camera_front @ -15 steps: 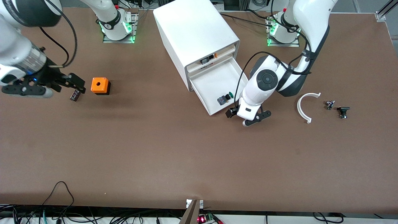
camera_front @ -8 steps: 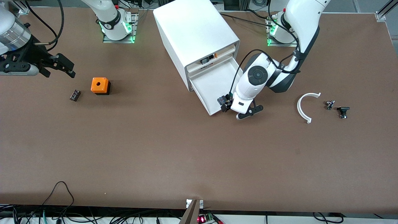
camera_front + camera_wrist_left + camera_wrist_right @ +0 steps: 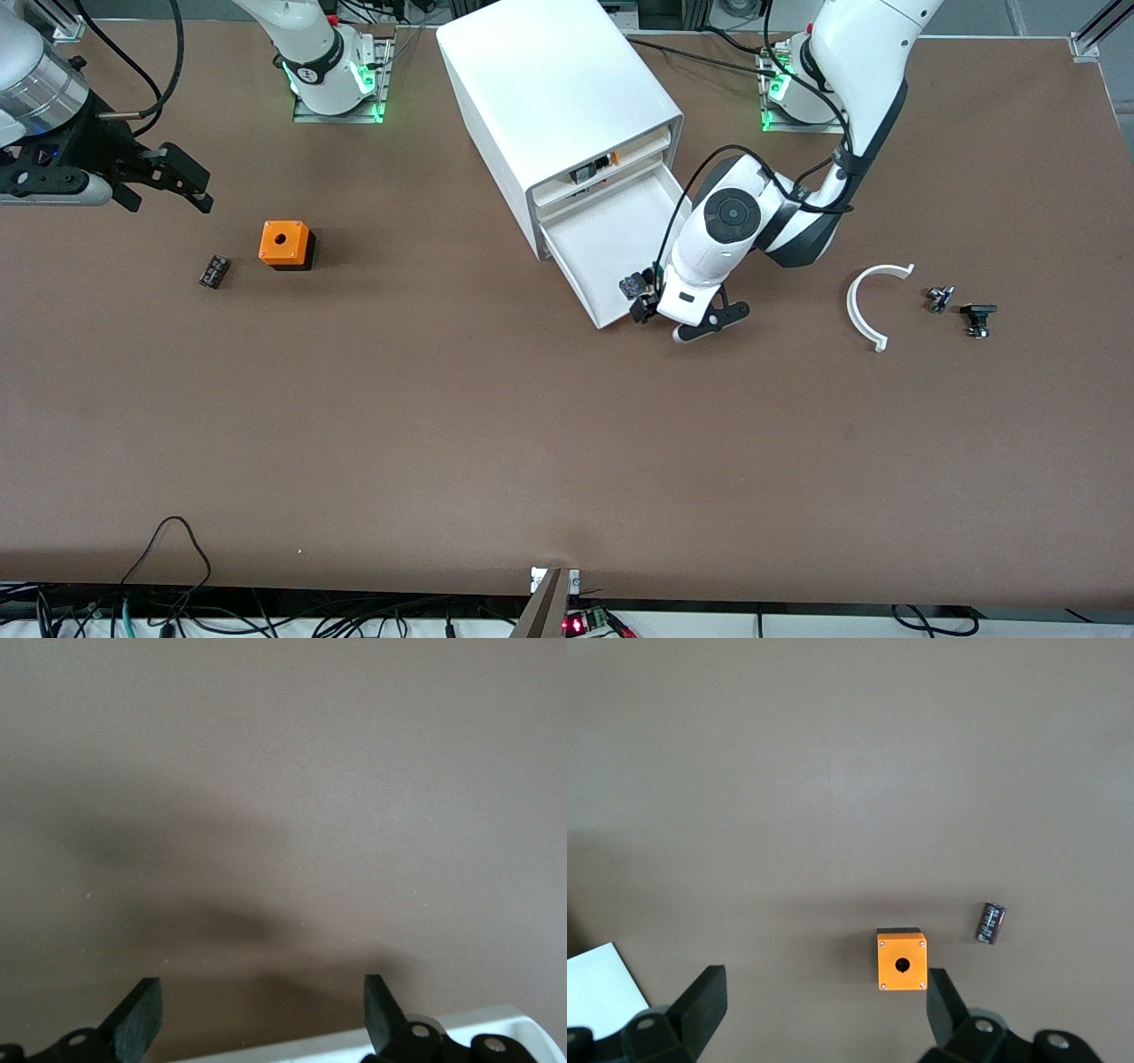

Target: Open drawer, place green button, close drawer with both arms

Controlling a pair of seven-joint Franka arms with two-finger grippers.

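Hovering at the pulled-out drawer's front corner, fingers spread.

The left end effector (image 3: 675, 319) sits at the front corner of the open drawer (image 3: 611, 232), empty; the button (image 3: 633, 285) lies inside, at 10 o'clock from it. The right end effector (image 3: 182, 183), spread and empty, hangs over the table (image 3: 443, 425), the orange box (image 3: 285, 245) at its 4 o'clock.

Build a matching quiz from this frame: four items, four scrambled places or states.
Items:
1. drawer
2. orange box
3. left gripper
4. right gripper

Places or states:
A. open, up over the right arm's end of the table
B. pulled out of the cabinet
C. open, at the drawer's front corner
D. on the table beside a small dark cylinder

Pairs: 1-B, 2-D, 3-C, 4-A
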